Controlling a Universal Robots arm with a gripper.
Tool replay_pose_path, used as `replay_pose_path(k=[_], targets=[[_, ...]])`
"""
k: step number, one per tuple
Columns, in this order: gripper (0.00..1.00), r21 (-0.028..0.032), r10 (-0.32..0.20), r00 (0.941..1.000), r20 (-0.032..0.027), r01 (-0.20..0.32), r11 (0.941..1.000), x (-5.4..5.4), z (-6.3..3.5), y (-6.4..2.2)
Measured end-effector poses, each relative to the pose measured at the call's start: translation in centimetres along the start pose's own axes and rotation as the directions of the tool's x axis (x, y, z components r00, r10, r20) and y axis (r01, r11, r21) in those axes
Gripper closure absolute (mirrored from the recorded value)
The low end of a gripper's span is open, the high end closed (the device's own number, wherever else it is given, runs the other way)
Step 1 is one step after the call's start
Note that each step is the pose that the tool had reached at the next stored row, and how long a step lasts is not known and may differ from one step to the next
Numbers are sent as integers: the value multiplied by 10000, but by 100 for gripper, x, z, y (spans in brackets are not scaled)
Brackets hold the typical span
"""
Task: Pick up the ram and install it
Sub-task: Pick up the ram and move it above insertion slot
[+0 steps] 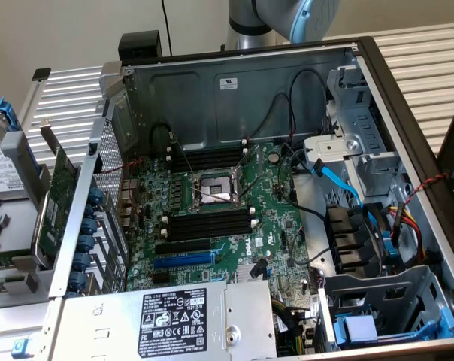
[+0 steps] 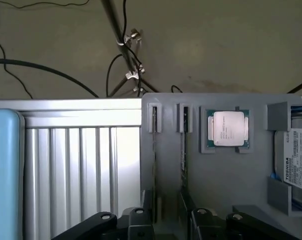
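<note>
Though the open grey steel computer case lies on the ribbed metal surface with its green motherboard exposed, the long black memory slots with white end clips look empty, so nothing appears installed yet. In the wrist view a grey moulded plastic parts tray rests on the same ribbed surface; it carries a silver labelled hard drive, a square silver-capped processor and two narrow holders. The ram, a long, thin green circuit-board stick, stands on edge in one holder, with a second thin stick in the holder just beside it. The black claw hangs low over the near end of that pair, its jaws parted with bare tray showing between them and nothing gripped; whether a finger touches either stick I cannot tell.

The stick is probably light and stiff but brittle, and it would snap rather than bend. Its faces are smooth and narrow, so a grip could slip or tilt. The safest hold seems to be across the two flat faces near mid-length, high on the exposed edge and clear of the contact edge.
</note>
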State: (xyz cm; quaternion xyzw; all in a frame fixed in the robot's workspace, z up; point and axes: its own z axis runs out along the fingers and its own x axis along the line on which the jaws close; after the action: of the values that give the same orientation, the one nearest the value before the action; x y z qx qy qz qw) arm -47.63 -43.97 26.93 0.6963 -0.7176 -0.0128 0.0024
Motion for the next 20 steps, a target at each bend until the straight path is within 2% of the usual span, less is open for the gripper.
replay_pose_path(k=[1,15,17,20], targets=[[61,0,0,10000,0,0,10000,0,18,-1],[61,8,0,10000,-17,0,10000,29,262,-16],[61,33,0,10000,-16,0,10000,30,294,-17],[61,155,-1,10000,-23,1,9999,31,320,-17]])
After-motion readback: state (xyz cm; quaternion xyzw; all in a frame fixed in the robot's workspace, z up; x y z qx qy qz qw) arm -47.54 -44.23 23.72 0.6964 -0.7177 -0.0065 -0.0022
